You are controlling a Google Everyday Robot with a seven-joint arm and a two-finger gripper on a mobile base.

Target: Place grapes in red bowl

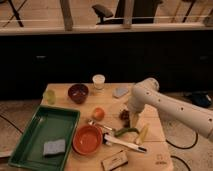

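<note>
Camera view: 1 wooden worktop (150,137) carries everything. On it stand 2 bowls: 1 red bowl (87,139) near the front, and 1 dark maroon bowl (78,93) further back. There is 1 green tray (30,145) along the left side, 1 white cup (99,81) at the back, 1 small yellow-green cup (49,96) at the back left, and 1 grey flat pad (120,92) beside the white cup.

1 orange fruit (98,113) sits just behind the red bowl. 1 bunch of grapes (124,115) lies right of the orange fruit, at the tip of the arm; it is a small dark clump, and its long axis cannot be told. 1 green curved vegetable (126,132) lies in front of the grapes, 1 pale yellow stick-shaped item (143,133) just right of it, 1 white-handled tool (123,144) lies to the right of the red bowl, and 1 small box (114,161) sits at the front edge.

The red bowl holds nothing visible, and so does the maroon bowl. The tray holds 1 blue-grey sponge (54,147) in its front right corner.

The gripper (131,118) is low over the worktop, right at the grapes; whether it has hold of them cannot be told.
</note>
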